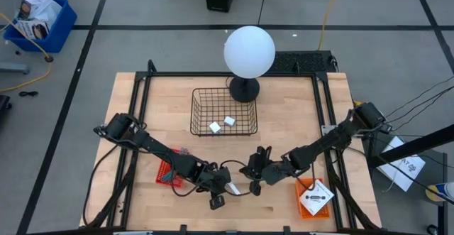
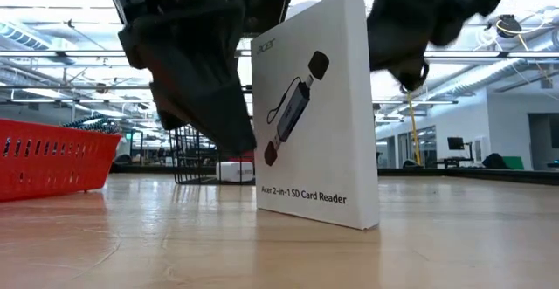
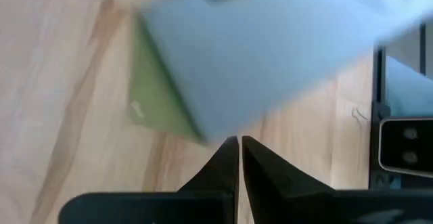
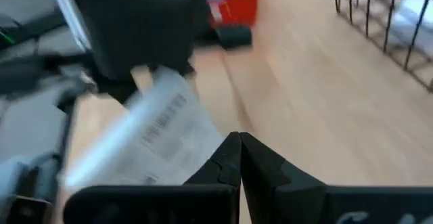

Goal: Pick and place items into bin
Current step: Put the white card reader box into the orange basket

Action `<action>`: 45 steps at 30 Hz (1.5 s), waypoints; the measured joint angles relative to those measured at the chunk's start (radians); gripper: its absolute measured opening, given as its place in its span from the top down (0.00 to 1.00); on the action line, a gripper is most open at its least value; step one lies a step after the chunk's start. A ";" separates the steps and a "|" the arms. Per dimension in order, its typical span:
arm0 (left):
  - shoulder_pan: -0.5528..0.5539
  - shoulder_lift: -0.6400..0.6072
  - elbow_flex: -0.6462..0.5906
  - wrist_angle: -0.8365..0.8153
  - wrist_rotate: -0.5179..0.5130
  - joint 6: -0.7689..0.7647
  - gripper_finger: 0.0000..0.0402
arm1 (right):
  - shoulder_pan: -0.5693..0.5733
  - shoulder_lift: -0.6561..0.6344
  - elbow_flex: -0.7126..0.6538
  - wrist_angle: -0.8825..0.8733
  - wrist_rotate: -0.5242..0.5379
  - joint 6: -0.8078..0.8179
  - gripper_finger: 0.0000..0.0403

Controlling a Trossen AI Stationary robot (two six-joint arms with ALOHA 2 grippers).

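A white card-reader box [image 2: 314,114] stands upright with its bottom edge on the table, between my two grippers near the table's near edge; in the high view the box [image 1: 231,187] shows only as a small white patch. My left gripper [image 3: 238,143] is shut with its tips at the box's lower corner. My right gripper [image 4: 238,140] is also shut, close to the box's barcode face [image 4: 162,126]. Two tiny white blocks [image 1: 221,124] lie inside the wire basket [image 1: 198,111]. A white card with black marks [image 1: 316,195] rests in the orange tray [image 1: 303,205]. My left gripper's shut fingers [image 2: 223,119] stand against the box's left edge [image 2: 256,141], coming down at a slant from the table's left. The box stays upright on the table. My right gripper [image 2: 406,58] hangs by the box's upper right edge; I cannot tell whether it touches.
A red tray [image 1: 164,172] sits under the left arm, left of the box. The wire basket stands at the table's middle, with a white globe lamp [image 1: 249,52] on a dark base just behind it. Bare wood lies between the basket and the grippers.
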 joint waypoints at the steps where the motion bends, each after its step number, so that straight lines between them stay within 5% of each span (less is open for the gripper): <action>1: -0.003 -0.008 0.000 -0.008 0.002 0.010 0.94 | 0.008 -0.010 0.000 0.012 0.016 -0.002 1.00; 11: -0.075 -0.165 -0.001 -0.045 -0.103 0.131 0.94 | 0.032 -0.055 0.001 0.111 -0.022 -0.042 0.95; 21: -0.182 -0.390 0.000 -0.034 -0.295 0.297 0.94 | 0.077 -0.045 0.093 0.101 -0.044 -0.154 0.53; 25: -0.234 -0.467 0.000 -0.041 -0.389 0.343 0.94 | 0.130 -0.044 0.126 0.037 0.074 -0.171 0.41; 35: -0.323 -0.522 0.000 -0.040 -0.561 0.367 0.94 | 0.189 0.125 0.284 -0.097 0.171 -0.124 0.40; 41: -0.349 -0.521 0.000 -0.042 -0.589 0.351 0.94 | 0.204 0.216 0.432 -0.379 0.278 -0.006 0.40; 45: -0.365 -0.520 0.000 -0.040 -0.591 0.349 0.94 | 0.213 0.252 0.460 -0.393 0.316 0.031 0.40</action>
